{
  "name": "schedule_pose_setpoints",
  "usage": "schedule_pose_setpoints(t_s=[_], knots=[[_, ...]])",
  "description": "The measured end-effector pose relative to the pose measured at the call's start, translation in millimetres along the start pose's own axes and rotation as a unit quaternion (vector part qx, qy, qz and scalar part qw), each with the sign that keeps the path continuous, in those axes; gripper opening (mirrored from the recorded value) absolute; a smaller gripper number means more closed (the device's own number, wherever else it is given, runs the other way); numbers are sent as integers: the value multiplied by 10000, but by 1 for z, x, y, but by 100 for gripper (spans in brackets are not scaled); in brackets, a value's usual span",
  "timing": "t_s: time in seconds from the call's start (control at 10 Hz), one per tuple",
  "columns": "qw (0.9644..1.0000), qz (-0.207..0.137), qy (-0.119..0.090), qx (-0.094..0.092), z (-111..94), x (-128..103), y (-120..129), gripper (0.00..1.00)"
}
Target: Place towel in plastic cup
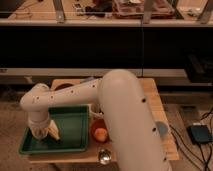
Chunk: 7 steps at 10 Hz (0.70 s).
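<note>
My gripper [40, 132] points down into the left part of the green tray [72, 131] at the table's front left, its end raised above the tray floor, and it is shut. A yellowish corn cob [53, 132] lies right beside it. The towel is hidden; I cannot tell whether it is under or in the gripper. The pale blue plastic cup [162, 129] stands at the table's right edge, partly behind my white arm [125, 115], far from the gripper.
An orange-brown bowl [100, 126] with an orange object [101, 134] sits right of the tray. A dark metallic cup [104, 156] stands at the front edge. A dark bowl [62, 86] is at the back left. Dark shelving rises behind the table.
</note>
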Motion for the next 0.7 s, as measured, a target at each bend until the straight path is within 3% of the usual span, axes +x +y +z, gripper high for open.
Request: schedule_pose_setpoints(t_s=[0.1, 0.3, 0.5, 0.6, 0.7], knots=[[9999, -67, 94, -17, -21, 4, -4, 0], [9991, -128, 302, -286, -69, 12, -11, 0], [9962, -78, 450, -738, -117, 18, -6, 0], [9932, 93, 490, -1049, -140, 17, 8, 0], [9906, 266, 513, -1241, -155, 15, 24, 0]])
